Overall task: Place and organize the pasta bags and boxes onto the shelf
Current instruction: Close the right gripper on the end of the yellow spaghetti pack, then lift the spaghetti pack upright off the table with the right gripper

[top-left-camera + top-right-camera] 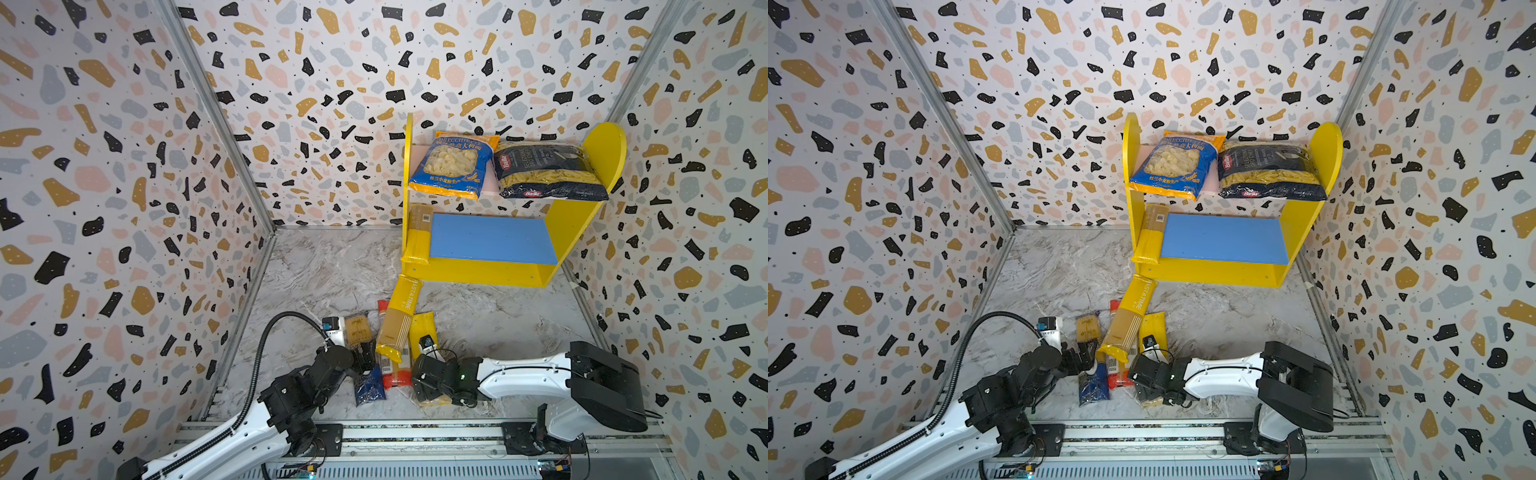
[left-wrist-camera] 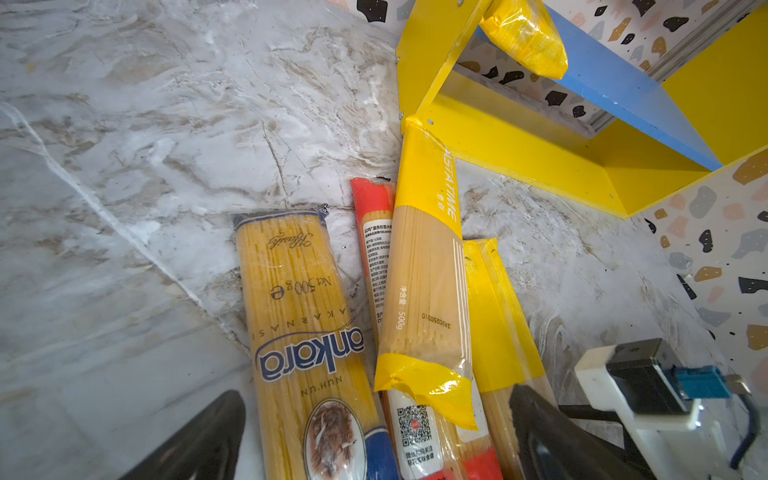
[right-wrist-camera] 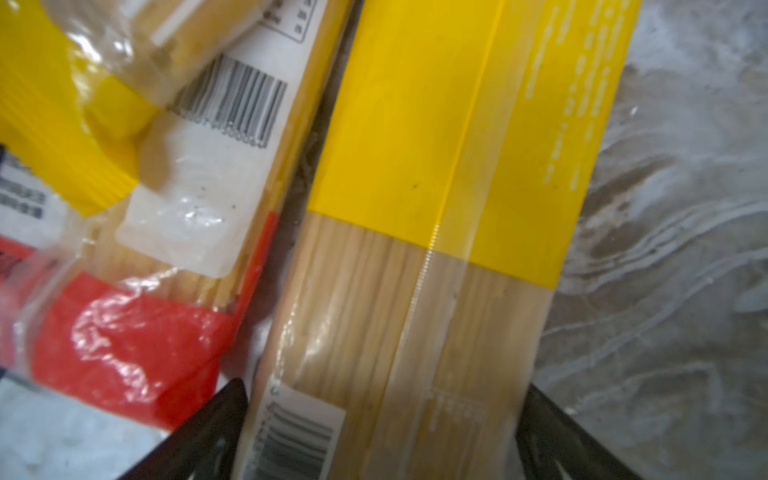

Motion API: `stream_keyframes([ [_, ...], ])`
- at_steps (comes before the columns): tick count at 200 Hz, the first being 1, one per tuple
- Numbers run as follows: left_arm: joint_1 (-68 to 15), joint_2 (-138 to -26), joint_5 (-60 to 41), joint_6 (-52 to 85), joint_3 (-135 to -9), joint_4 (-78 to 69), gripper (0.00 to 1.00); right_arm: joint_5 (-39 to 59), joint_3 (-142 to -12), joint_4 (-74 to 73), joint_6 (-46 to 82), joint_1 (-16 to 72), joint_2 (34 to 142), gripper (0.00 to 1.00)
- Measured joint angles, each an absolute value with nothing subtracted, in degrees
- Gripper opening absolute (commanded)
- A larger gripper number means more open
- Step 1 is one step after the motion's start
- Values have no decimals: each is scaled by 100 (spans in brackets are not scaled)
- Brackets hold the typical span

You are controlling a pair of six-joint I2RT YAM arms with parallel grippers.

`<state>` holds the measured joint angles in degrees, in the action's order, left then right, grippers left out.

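Yellow-banded clear spaghetti pack (image 3: 436, 249) shows pale strands.

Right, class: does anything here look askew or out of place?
Yes. The yellow spaghetti pack on the shelf's blue board overhangs its front edge, and the Pastatime pack lies slanted over the red pack.

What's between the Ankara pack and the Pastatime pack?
The slim red pack, partly under the Pastatime pack, beside the Ankara pack; clearest in the left wrist view.
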<state>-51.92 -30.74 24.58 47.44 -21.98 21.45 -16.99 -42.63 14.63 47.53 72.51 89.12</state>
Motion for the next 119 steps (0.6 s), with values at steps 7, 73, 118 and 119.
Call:
stream_keyframes([
  [7, -5192, -3070, 2458, 4744, -2198, 2147, 99, -1750, -4309, 1490, 4746, 7255, 8982, 77],
  [73, -5192, -3059, 2456, 4746, -2198, 2178, 99, -1839, -4394, 1210, 5089, 7188, 9153, 34],
  [118, -5192, -3048, 2453, 4764, -2198, 2244, 100, -716, -3177, -307, 5052, 6517, 8265, 20],
  [119, -5192, -3048, 2453, 4762, -2198, 2244, 100, -652, -3118, -397, 5050, 6484, 8224, 20],
])
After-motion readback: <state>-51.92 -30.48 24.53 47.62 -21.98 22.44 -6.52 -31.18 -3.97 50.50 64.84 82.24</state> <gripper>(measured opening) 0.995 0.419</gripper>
